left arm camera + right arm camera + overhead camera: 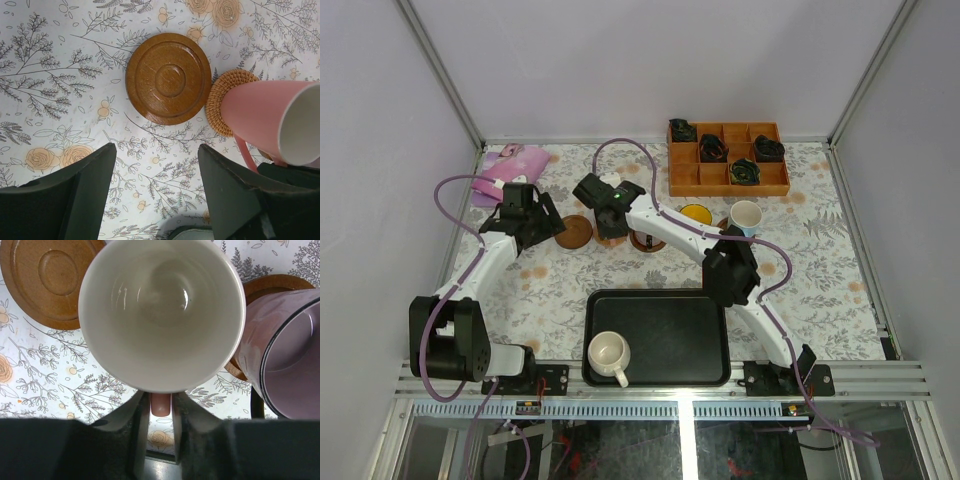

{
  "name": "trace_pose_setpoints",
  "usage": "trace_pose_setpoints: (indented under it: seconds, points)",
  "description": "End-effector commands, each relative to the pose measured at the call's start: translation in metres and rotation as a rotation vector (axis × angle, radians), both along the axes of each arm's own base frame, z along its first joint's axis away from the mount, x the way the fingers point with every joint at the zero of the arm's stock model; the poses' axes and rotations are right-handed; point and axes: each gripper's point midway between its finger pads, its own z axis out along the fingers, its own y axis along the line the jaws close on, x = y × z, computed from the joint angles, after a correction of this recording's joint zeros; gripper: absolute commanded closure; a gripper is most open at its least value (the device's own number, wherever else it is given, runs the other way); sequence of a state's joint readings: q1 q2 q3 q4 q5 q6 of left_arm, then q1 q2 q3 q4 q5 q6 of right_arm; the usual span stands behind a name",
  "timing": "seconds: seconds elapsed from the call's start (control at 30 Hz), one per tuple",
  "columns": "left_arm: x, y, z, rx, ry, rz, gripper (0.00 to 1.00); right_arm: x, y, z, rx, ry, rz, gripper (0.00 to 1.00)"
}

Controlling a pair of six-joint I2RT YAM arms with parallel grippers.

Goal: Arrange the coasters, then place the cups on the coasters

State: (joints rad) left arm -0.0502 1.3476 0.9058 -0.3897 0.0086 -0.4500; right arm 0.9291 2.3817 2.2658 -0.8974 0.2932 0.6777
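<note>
My right gripper [161,412] is shut on the pink handle [161,404] of a pink cup with a white inside [161,315], seen from above. In the left wrist view the same cup [270,125] has its base on a woven tan coaster [225,97]. A bare dark wood coaster [168,78] lies just left of it. My left gripper [157,170] hangs open over the cloth short of that coaster, holding nothing. A mauve cup [285,360] stands on another dark coaster [270,285] to the right. A cream cup [610,352] sits in the black tray [665,300].
A yellow cup [696,213] and a white cup with a light-blue handle [747,215] stand near an orange compartment box [728,158] holding dark bundles. A pink cloth item [510,165] lies at the far left. Grey walls close the table in.
</note>
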Motion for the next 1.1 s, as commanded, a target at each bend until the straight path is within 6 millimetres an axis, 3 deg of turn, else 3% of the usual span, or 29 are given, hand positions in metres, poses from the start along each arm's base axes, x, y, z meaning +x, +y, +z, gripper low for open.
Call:
trace_pose_setpoints:
  seconds: [0.0,0.07,0.17,1.07]
  points:
    - [0.009,0.001,0.008,0.003,-0.048,-0.014,0.33,-0.001,0.009,0.008,0.037,-0.011,0.025,0.64]
    - [0.009,0.001,0.009,0.002,-0.050,-0.014,0.33,-0.002,0.010,0.012,0.046,-0.023,0.035,0.55]
    - [0.009,0.000,0.010,0.001,-0.051,-0.014,0.33,-0.005,0.013,0.017,0.053,-0.031,0.048,0.50]
    - [0.006,0.000,0.012,-0.005,-0.052,-0.014,0.32,-0.024,0.021,0.027,0.067,-0.029,0.108,0.53]
